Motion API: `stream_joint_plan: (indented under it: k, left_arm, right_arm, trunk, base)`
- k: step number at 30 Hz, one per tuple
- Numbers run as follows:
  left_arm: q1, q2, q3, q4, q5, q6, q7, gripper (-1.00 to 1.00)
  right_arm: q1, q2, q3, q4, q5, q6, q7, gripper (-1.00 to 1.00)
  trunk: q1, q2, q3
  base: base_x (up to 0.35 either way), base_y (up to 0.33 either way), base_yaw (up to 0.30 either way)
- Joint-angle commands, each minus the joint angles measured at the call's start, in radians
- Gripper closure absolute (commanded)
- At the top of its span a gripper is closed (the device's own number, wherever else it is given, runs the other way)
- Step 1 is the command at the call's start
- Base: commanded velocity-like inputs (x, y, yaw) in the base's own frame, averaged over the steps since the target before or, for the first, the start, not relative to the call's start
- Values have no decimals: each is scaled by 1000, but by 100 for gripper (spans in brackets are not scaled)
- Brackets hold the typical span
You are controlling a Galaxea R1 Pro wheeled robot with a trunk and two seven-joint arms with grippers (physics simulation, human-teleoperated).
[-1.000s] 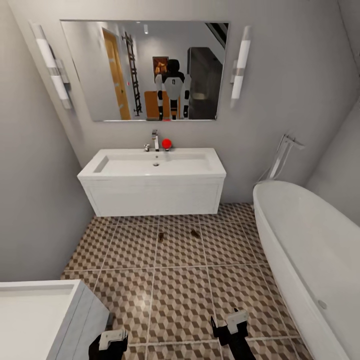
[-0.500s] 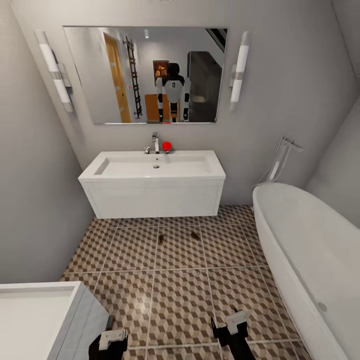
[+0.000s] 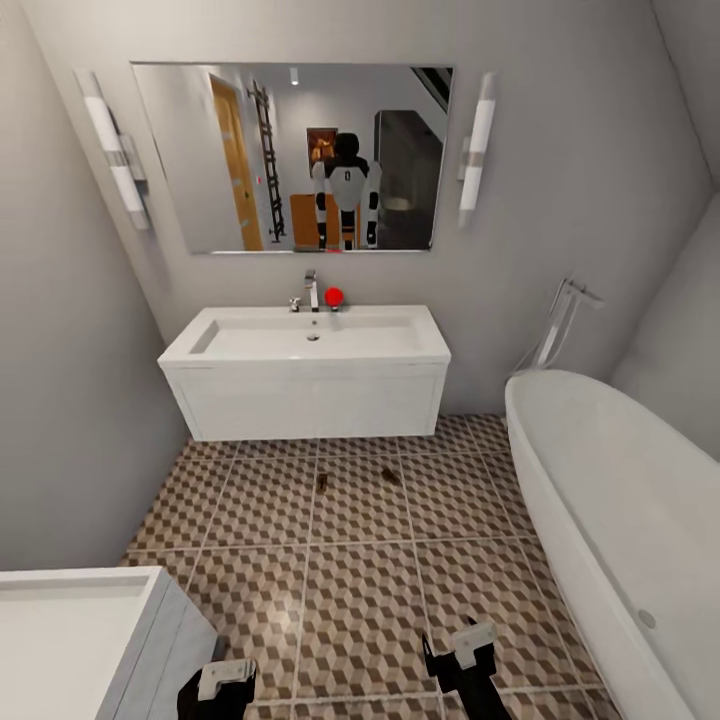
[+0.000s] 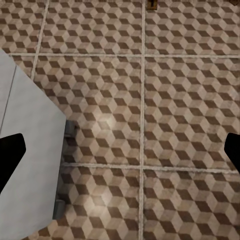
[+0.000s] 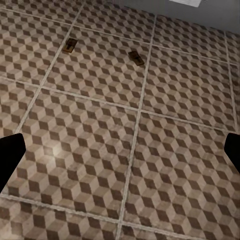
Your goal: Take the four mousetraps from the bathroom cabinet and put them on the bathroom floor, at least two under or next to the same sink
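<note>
Two mousetraps [image 3: 322,482] [image 3: 390,475] lie on the patterned bathroom floor [image 3: 360,590], just in front of the white wall-hung bathroom sink [image 3: 310,370]. In the right wrist view the same pair of mousetraps [image 5: 71,45] [image 5: 136,57] lies far ahead of my right gripper [image 5: 120,155], which is open and empty. One mousetrap [image 4: 152,3] peeks in at the edge of the left wrist view. My left gripper [image 4: 120,155] is open over bare tiles. Both grippers hang low in the head view, left gripper [image 3: 215,690] and right gripper [image 3: 462,655]. The mirror reflects an orange-brown cabinet [image 3: 308,220] behind me.
A white oval bathtub [image 3: 620,520] runs along the right wall. A small white drawer unit [image 3: 80,640] stands at the near left, close to my left gripper. A red ball [image 3: 333,296] sits by the chrome tap [image 3: 311,290]. Open tiles lie between me and the sink.
The whole head view has shifted slightly down, so the camera moved. The mousetraps lie where they were and both grippers hold the same pose.
</note>
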Motion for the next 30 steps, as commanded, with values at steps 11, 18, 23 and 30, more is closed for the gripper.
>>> stream_joint_plan:
  k: [11, 18, 23, 30]
  left_arm:
    - [-2, -1, -9, 4, 1, -5, 6, -100]
    - [-2, -1, -9, 4, 1, -5, 6, -100]
    - [-2, -1, -9, 3, 1, -5, 6, -100]
    - [-2, -1, -9, 3, 2, -5, 6, -100]
  right_arm:
    - [-1, 0, 4, 1, 10, -1, -11, -100]
    - [-1, 0, 4, 1, 10, -1, -11, -100]
    - [-1, 0, 4, 1, 10, -1, -11, -100]
    - [-1, 0, 4, 1, 10, -1, -11, -100]
  trunk:
    - [1, -2, 9]
    - [1, -2, 15]
    - [1, -2, 19]
    - [1, -2, 25]
  base:
    - [0, 0, 0]
    - [0, 0, 0]
    - [0, 0, 0]
    - [0, 0, 0]
